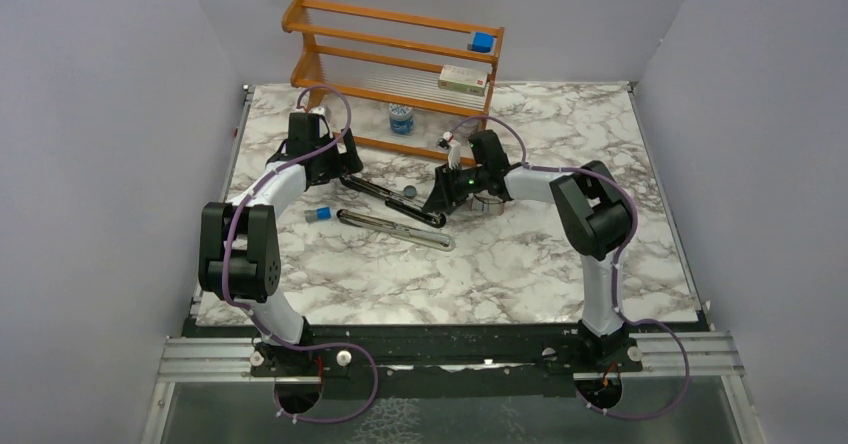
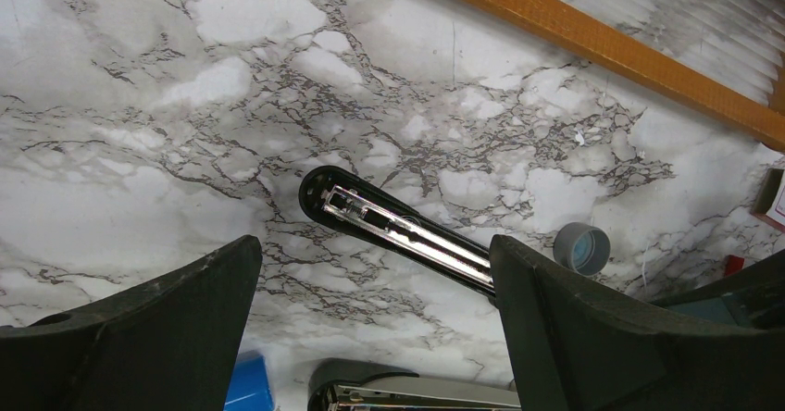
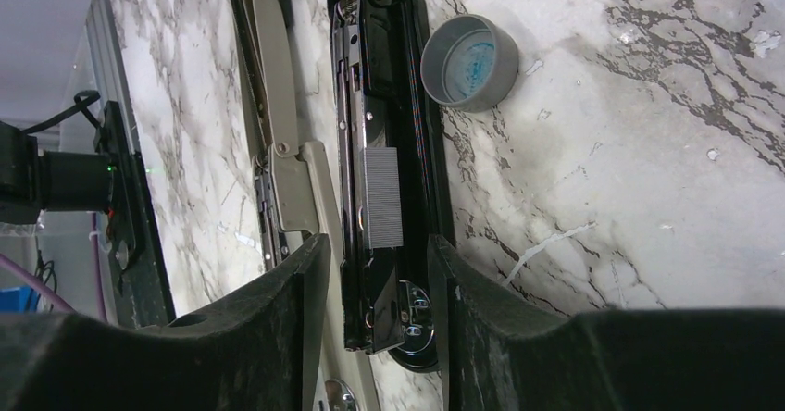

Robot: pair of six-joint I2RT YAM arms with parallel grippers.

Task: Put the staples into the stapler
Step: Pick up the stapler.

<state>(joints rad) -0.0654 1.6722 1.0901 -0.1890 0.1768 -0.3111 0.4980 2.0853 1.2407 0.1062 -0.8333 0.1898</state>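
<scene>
Two staplers lie opened flat on the marble table as two long bars, a black bar with a silver channel [image 1: 392, 197] and a silver-grey bar [image 1: 395, 229]. A short ribbed grey strip of staples [image 3: 382, 198] rests on the black bar [image 3: 389, 105]. My right gripper [image 3: 378, 242] straddles that bar's anvil end just below the strip, with narrow gaps on both sides. In the top view the right gripper [image 1: 437, 207] is at the bar's right end. My left gripper [image 2: 375, 244] hangs wide open over the table, near the bar's other end [image 2: 398, 230].
A grey bottle cap [image 3: 469, 62] sits beside the black bar. A small blue item [image 1: 323, 213] lies left of the silver bar. Behind stands a wooden rack [image 1: 400, 64] holding a box [image 1: 463, 79] and a blue cube [image 1: 483, 41], with a bottle [image 1: 401, 118] under it.
</scene>
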